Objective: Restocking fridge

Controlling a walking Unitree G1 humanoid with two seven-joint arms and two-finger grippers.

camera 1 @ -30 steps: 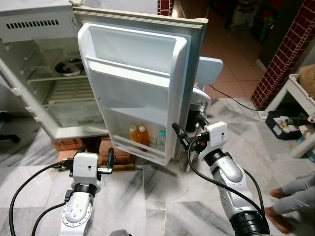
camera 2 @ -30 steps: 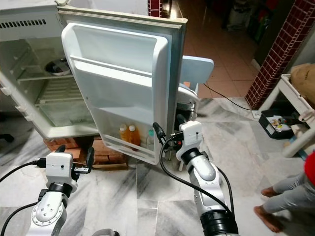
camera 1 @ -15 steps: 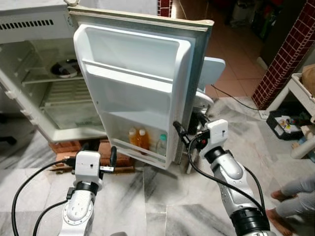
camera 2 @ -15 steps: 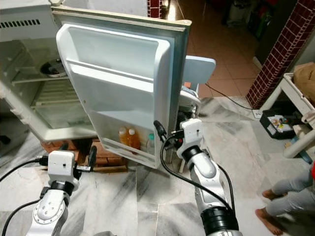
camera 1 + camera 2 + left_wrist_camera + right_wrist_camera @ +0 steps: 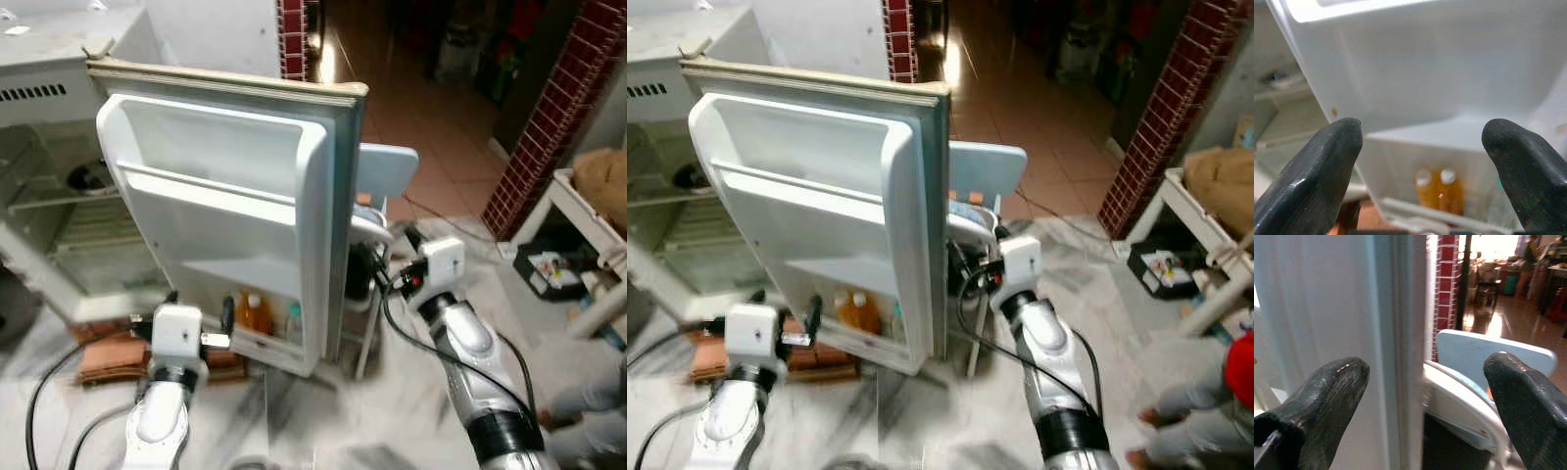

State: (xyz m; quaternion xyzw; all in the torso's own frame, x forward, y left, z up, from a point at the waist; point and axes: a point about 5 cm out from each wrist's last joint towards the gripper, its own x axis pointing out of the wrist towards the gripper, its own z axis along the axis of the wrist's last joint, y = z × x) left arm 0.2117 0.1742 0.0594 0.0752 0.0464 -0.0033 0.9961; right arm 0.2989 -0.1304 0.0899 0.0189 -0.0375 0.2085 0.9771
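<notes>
Our right pincer (image 5: pixel 364 266) is wide beside the door (image 5: pixel 220 211) edge, and the door still stands wide open. Our left pincer (image 5: pixel 201 311) is wide and empty in front of the bottles (image 5: pixel 257 313), so restocking looks nearly done.

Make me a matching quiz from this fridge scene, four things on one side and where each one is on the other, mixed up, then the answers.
Things:
1. orange bottles
2. right claw
3. left claw
4. light blue chair

Places:
A. behind the fridge door
B. at the door's outer edge
C. in the door's bottom shelf
D. low, in front of the door's inner side

Pairs: 1-C, 2-B, 3-D, 4-A
</notes>
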